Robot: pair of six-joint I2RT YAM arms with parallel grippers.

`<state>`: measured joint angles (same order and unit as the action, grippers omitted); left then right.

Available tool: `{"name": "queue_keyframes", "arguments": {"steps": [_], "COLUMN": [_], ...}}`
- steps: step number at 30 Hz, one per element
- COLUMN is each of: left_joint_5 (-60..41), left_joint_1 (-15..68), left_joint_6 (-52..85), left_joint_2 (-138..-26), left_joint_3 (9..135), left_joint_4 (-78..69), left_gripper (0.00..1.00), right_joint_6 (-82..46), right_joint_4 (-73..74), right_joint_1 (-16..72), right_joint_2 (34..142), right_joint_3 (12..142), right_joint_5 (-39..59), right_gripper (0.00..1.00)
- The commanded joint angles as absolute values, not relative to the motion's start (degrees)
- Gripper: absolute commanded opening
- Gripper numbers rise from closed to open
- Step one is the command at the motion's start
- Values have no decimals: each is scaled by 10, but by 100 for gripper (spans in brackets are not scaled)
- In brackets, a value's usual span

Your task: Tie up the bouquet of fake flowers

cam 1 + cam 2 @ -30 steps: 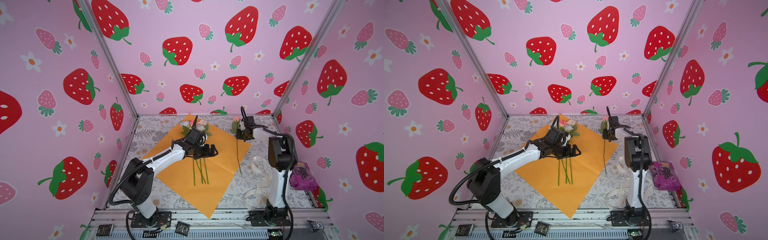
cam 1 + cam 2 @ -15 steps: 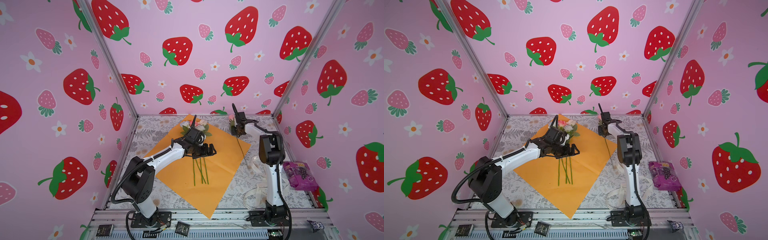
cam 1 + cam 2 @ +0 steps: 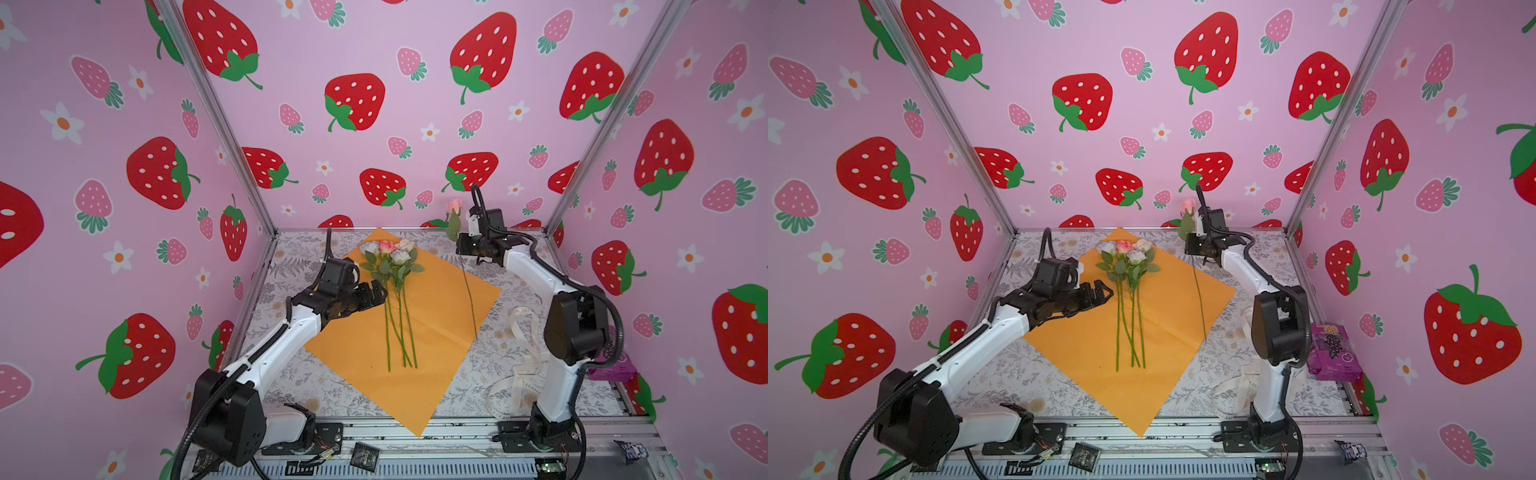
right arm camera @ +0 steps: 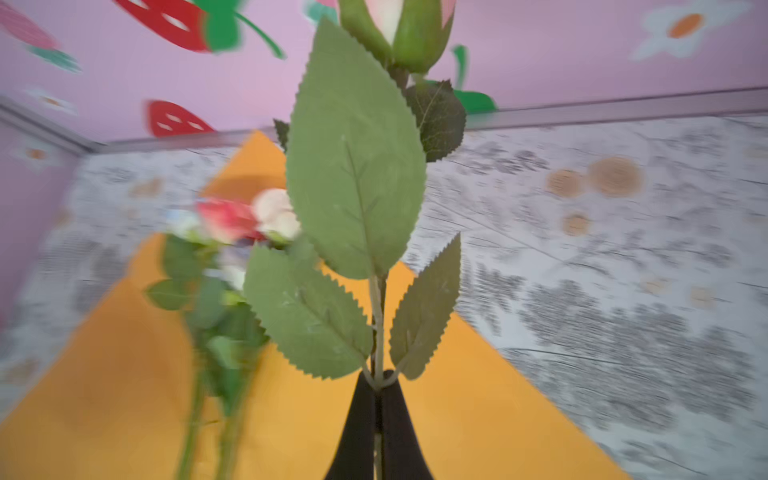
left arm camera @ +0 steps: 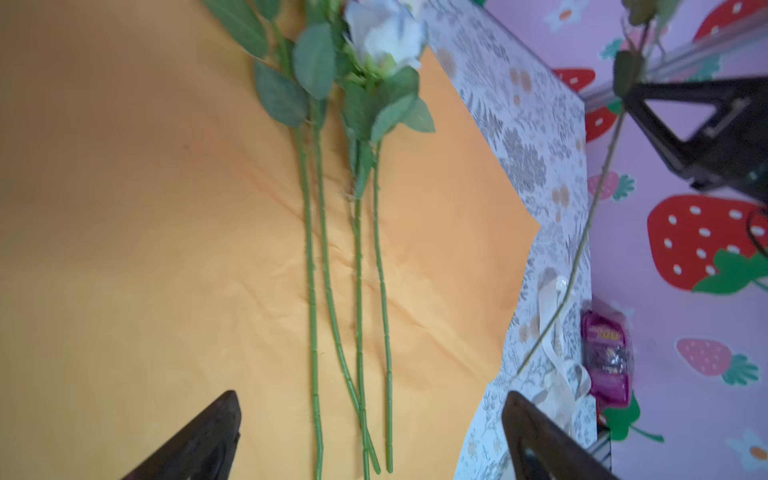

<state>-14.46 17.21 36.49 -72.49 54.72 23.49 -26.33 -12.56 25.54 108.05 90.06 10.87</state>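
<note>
One rose raised; four roses flat.

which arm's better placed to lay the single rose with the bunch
Right, probably: the right jaws are shut on the rose by its stem, holding it up. The left jaws are open and empty beside the bunch.

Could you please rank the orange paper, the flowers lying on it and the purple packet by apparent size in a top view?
1. orange paper
2. bouquet of fake flowers, long but thin
3. purple packet, compact; by area it may rival the flowers
</note>
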Motion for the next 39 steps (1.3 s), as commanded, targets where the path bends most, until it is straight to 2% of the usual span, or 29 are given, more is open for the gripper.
{"name": "queue_keyframes", "arguments": {"steps": [1,8,14,24,32,34,36,38,39], "left_joint_5": [-148,-166,-177,-207,-198,-205,-209,-212,-216], "left_joint_1": [115,60,54,53,53,54,54,53,53], "left_joint_6": [386,367,366,366,359,359,358,359,359], "left_joint_2": [-684,-637,-621,-634,-633,-635,-637,-637,-637], "left_joint_3": [512,485,466,462,461,463,463,463,461], "left_joint_4": [257,293,291,278,283,282,282,282,281], "left_gripper": [99,99,99,99,99,99,99,99,99], "right_joint_6": [-399,-479,-537,-480,-512,-511,-511,-505,-502], "right_joint_4": [3,33,62,-24,-51,-55,-62,-63,-63], "right_joint_1": [324,427,437,426,440,441,440,440,439], "right_joint_2": [1107,1195,1244,1321,1342,1341,1336,1327,1321], "right_joint_3": [854,910,902,1025,1033,1034,1035,1037,1038], "right_joint_5": [186,131,118,98,81,71,57,47,48], "right_gripper": [0,0,0,1,2,6,20,29,29]}}
